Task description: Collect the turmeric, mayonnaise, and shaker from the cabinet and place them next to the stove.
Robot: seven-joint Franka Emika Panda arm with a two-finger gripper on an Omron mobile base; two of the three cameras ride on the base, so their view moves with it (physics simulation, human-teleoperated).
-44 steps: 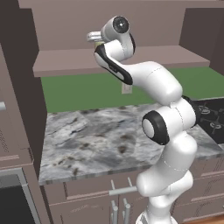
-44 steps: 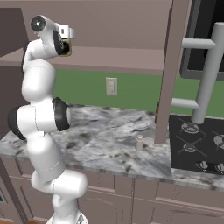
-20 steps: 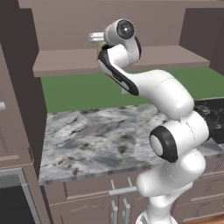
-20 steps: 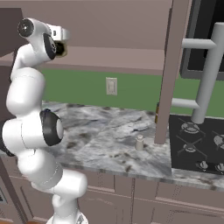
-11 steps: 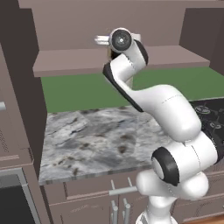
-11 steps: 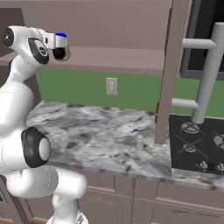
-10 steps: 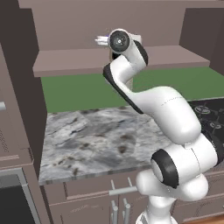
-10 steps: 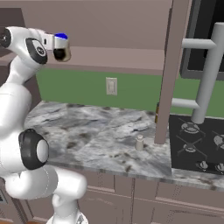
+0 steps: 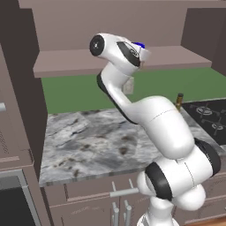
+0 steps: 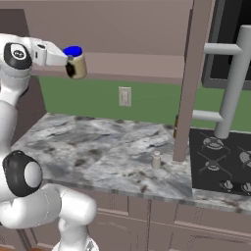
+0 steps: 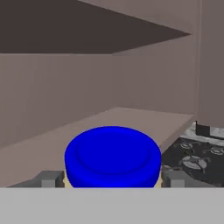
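Mayonnaise [image 10: 76,63] sits clamped between my gripper's [image 11: 113,178] wide-set fingers just off the cabinet [image 10: 137,66] shelf edge, its body mostly hidden below the blue lid.

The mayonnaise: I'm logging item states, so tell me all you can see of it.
The mayonnaise is a squat cream jar with a glossy blue lid and a dark label patch. It sits upright between the fingers of the gripper, held in the air in front of the cabinet shelf, touching nothing else.
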